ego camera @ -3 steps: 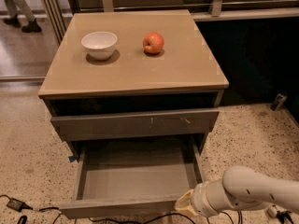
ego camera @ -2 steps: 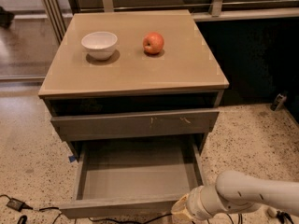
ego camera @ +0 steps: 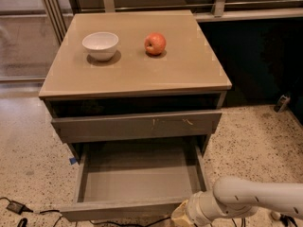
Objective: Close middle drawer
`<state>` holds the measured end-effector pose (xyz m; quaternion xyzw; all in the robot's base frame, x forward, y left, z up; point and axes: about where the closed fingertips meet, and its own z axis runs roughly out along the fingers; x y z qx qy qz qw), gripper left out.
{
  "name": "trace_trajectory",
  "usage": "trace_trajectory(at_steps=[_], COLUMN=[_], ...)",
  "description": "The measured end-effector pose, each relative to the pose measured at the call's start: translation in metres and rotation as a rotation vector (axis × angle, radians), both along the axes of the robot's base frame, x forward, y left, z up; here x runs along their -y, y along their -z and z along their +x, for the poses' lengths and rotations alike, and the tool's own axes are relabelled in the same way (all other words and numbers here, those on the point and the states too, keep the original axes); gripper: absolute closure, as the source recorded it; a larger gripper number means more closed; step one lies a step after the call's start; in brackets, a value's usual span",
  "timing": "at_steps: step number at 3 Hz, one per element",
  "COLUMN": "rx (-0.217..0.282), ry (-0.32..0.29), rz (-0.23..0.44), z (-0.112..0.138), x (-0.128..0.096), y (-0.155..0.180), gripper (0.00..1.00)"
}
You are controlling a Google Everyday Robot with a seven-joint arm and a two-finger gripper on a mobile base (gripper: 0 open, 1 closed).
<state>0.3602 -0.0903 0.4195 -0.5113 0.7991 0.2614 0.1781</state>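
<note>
In the camera view, the middle drawer is seen pulled well out beneath the scratched drawer front, so the closing is judged not yet done. The gripper is found at its front right corner; whether it is open cannot be told.

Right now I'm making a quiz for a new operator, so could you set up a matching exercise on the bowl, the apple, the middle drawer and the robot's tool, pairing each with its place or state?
Things:
1. bowl
2. apple
3. middle drawer
4. tool

Places or states:
A. pulled far out
B. on the left part of the cabinet top
C. low down, at the right end of the pulled-out front panel
D. near the middle of the cabinet top, towards the back

Pairs: 1-B, 2-D, 3-A, 4-C.
</note>
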Motion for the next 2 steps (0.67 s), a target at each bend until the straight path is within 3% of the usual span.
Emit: trace_trajectory(at_steps=[1, 2], rx=[0.000, 0.004], ry=[0.000, -0.001], rz=[0.000, -0.002], z=[0.0000, 0.0017], x=[0.0000, -0.0008], y=[0.0000, 0.0002], gripper=[0.59, 0.28])
